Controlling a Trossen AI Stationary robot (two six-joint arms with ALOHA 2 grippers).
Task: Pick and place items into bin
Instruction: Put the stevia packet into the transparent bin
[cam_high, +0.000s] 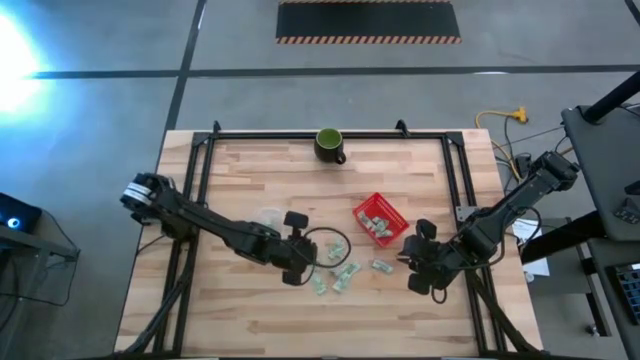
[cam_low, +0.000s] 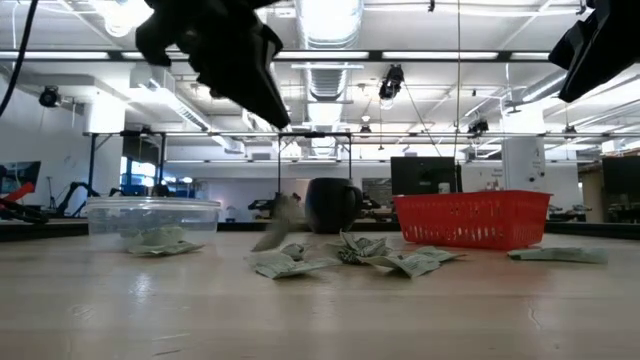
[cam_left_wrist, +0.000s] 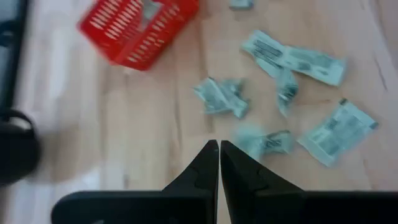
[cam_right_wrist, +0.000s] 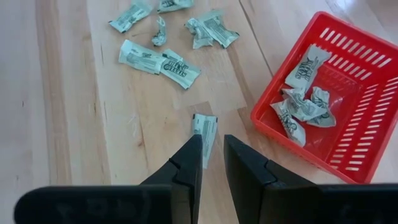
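On my left arm the fingers (cam_left_wrist: 219, 163) are pressed fully together with nothing between them, hanging above the wooden tabletop (cam_left_wrist: 124, 118). Just beyond their tips lies a crumpled packet (cam_left_wrist: 264, 142), and a little farther out a loose scatter of more packets (cam_left_wrist: 292, 59) spreads across the wood, some flat and some twisted. Well past the tips and off to one side sits the red bin (cam_left_wrist: 138, 30), tilted in this view, with something pale showing inside it. From above, this left gripper (cam_high: 297, 262) sits near the middle of the tabletop, right next to a thin dark loop of its own cable, with the scatter of packets just beside it. On my right arm the fingers (cam_right_wrist: 211, 163) stand slightly apart, with a narrow gap, and I see nothing held between them. A single flat packet (cam_right_wrist: 204, 129) lies on the tabletop right at their tips, seen through the gap. Beside the tips, close by, is the red bin (cam_right_wrist: 367, 140), holding several crinkled packets (cam_right_wrist: 303, 102). Farther out from these fingers more packets (cam_right_wrist: 158, 61) lie loose on the wood. A dark green mug (cam_high: 329, 145) stands at the far edge of the tabletop, well apart from both grippers, and a clear lidded tub (cam_low: 152, 220) sits on the tabletop too.
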